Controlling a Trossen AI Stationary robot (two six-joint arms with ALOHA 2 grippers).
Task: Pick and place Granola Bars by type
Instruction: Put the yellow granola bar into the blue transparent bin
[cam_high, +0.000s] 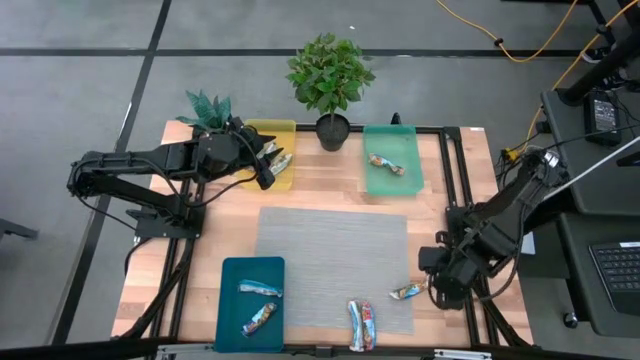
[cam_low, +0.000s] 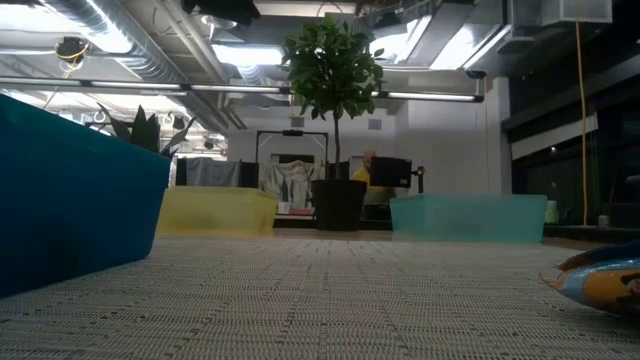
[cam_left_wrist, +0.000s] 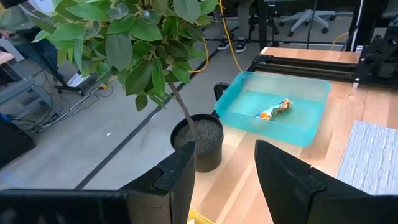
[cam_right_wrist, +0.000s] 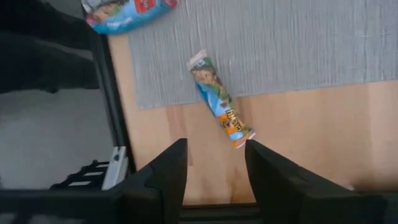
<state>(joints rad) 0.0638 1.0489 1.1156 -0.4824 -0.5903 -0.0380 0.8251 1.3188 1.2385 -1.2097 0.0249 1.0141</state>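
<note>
Granola bar (cam_right_wrist: 221, 106) below right gripper (cam_right_wrist: 214, 165)

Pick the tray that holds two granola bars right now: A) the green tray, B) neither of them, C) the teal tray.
C: in the high view the teal tray holds two granola bars, while the green tray holds only one bar.
</note>
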